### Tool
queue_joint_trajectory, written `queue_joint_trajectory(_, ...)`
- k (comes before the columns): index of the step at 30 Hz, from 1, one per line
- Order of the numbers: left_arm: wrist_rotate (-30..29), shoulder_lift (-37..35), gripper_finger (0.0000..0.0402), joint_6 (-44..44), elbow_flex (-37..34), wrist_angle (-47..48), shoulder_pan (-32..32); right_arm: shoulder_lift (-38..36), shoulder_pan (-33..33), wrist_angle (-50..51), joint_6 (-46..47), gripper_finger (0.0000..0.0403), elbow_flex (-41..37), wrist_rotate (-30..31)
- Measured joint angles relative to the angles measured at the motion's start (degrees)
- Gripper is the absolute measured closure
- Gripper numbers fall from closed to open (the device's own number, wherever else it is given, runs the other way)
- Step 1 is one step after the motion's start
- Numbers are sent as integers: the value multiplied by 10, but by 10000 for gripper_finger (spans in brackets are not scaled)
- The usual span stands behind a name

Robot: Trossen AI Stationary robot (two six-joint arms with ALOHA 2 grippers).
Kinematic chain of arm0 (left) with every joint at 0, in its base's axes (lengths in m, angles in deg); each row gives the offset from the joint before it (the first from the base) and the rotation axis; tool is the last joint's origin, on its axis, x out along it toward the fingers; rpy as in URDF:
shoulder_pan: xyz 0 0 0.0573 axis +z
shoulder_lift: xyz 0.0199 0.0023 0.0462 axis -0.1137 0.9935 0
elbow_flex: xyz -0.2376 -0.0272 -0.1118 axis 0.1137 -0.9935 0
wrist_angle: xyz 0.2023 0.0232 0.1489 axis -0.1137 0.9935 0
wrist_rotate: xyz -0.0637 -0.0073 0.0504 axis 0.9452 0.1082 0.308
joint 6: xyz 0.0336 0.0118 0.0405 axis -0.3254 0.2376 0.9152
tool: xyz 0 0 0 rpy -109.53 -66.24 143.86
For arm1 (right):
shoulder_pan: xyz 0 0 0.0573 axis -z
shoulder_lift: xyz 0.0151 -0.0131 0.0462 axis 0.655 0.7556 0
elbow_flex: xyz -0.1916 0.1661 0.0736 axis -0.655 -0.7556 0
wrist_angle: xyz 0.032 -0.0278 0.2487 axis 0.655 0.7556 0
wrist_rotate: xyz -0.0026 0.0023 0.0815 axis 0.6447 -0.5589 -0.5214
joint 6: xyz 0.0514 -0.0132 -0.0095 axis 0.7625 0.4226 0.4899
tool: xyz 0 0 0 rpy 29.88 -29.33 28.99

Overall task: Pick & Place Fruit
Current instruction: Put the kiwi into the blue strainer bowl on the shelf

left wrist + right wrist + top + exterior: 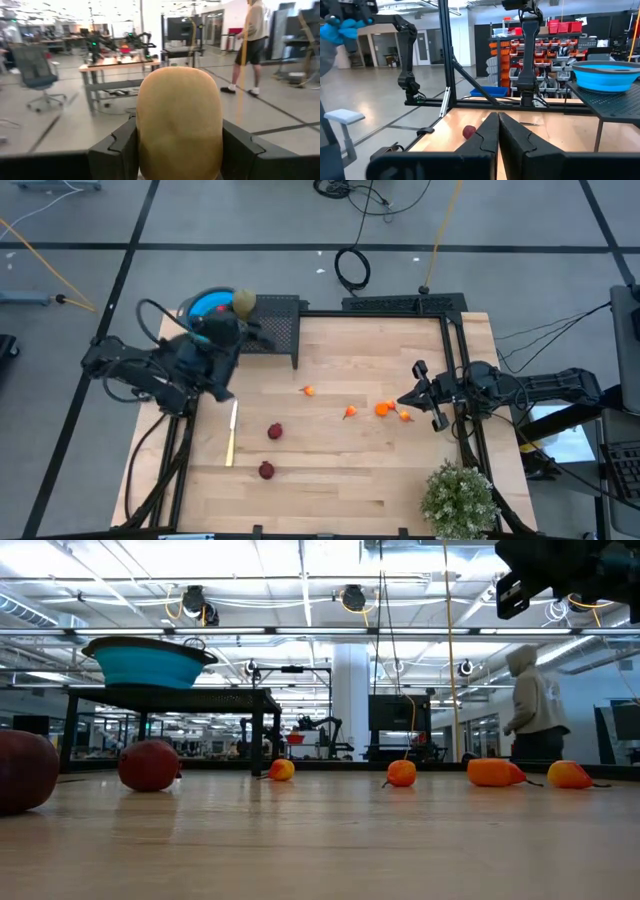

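Observation:
My left gripper (238, 308) holds an olive-green oval fruit (243, 302), raised beside the right rim of the blue bowl (210, 304). The bowl stands on a black perforated stand (282, 320) at the table's far left corner. Two dark red round fruits (275, 431) (266, 470) lie on the wooden table. Several small orange fruits (383, 408) lie right of the middle. My right gripper (412, 396) is shut and holds nothing, just right of the orange ones. My left gripper pinches the olive-green fruit's two opposite sides (145, 130) between its fingers (117, 150). The fingers lie about level and come from the table's left and near side. The fruit is lifted clear of the table, by the bowl's rim.
A slim pale knife (231, 435) lies at the table's left, near the red fruits. A potted green plant (460, 496) stands at the near right corner. A black frame (452, 330) runs along the far and right edges. A person (535, 705) stands in the room beyond.

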Motion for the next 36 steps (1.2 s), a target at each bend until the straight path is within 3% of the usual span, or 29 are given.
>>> queue_joint_trajectory(6,0,-23,188,16,0,41,39,0,0,1,0,399,0,30)
queue_joint_trajectory(13,2,-24,199,-1,0,94,67,0,0,2,-8,399,0,45)
queue_joint_trajectory(16,7,-26,201,-50,0,145,75,0,0,2,-12,399,0,47)
queue_joint_trajectory(23,114,-25,194,-322,0,396,105,0,0,2,-15,399,0,60)
queue_joint_trajectory(28,231,-25,205,-517,0,573,161,0,0,1,-15,399,0,59)
queue_joint_trajectory(31,272,-25,203,-567,0,633,203,0,0,2,-15,399,0,59)
queue_joint_trajectory(36,353,-26,189,-559,0,672,282,0,0,2,-14,399,0,59)
